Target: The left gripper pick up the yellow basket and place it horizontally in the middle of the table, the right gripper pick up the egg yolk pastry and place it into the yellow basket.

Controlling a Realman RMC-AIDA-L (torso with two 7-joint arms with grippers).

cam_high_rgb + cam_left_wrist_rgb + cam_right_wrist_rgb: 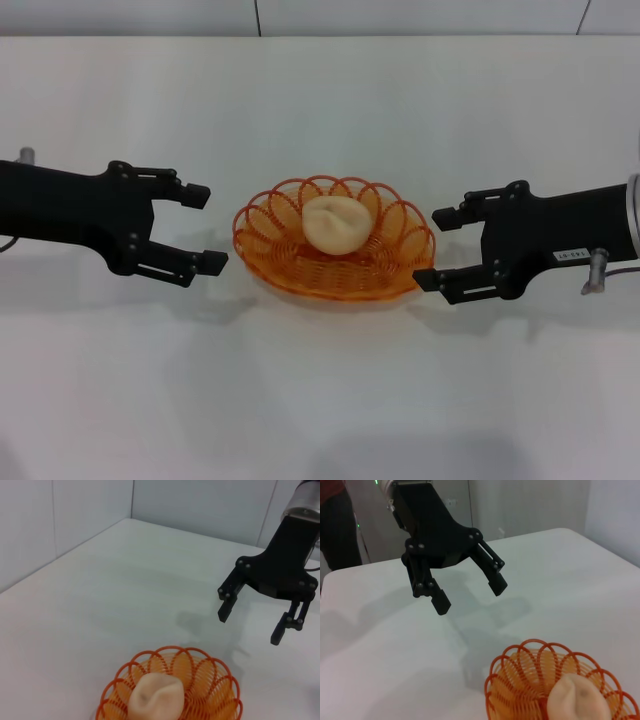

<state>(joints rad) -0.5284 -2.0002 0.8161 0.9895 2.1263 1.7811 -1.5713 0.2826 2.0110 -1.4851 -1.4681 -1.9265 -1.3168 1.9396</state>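
The yellow basket [335,243] is sitting flat in the middle of the white worktop [320,400], its long side running across the head view. The egg yolk pastry [335,222] is lying inside it, resting on the ribbed base toward the far rim, with the looped wires rising around it.

The left hand [207,229] is hovering just beside the basket's left end, apart from it, with its two fingers spread wide and gripping nothing. The right hand [433,250] is hovering just beside the basket's right end, also apart from the rim, its fingers likewise spread wide and empty; a small white label is showing on its body. Both hands are pointing inward at the basket from opposite sides and are casting soft shadows on the worktop beneath them.

From the left wrist, the right hand [252,625] is showing beyond the basket [170,690] and pastry [155,697]. From the right wrist, the left hand [470,596] is showing above the worktop beyond the basket [555,680], and pale wall panels are standing behind the worktop's far edge.
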